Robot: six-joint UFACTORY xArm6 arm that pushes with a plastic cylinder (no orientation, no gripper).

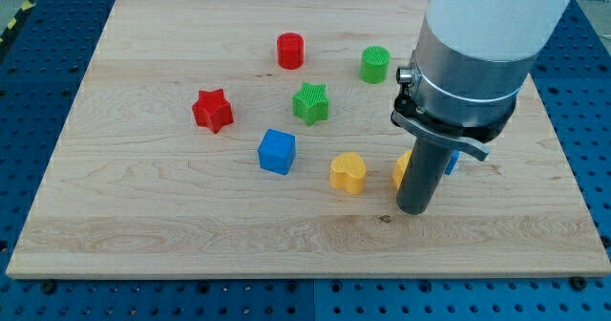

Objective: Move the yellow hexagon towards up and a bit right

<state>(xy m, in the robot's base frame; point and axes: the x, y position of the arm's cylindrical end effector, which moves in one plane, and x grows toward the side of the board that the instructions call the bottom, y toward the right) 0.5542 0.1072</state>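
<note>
Camera view
Board: a pale wooden board (143, 225) is lying on a blue perforated table (582, 101).
Arm: a white and grey arm (482, 44) is reaching down from the view's top right, ending in a dark rod.
My tip: my tip (413, 209) is resting on the board, carrying no jaws to open or close and holding nothing.
Yellow hexagon: a yellow block (402, 169), its hexagon shape mostly hidden by the rod, is sitting just behind my tip, seemingly touching the rod.
Yellow heart: a yellow heart-shaped block (348, 173) is lying just to the view's left of my tip.
Blue blocks: a blue cube (277, 151) is sitting further left; a blue sliver (452, 161) is peeking out right of the rod.
Green blocks: a green star (310, 102) and green cylinder (375, 64) are standing nearer the view's top.
Red blocks: a red cylinder (290, 51) and red star (212, 110) are sitting toward the view's top left.
</note>
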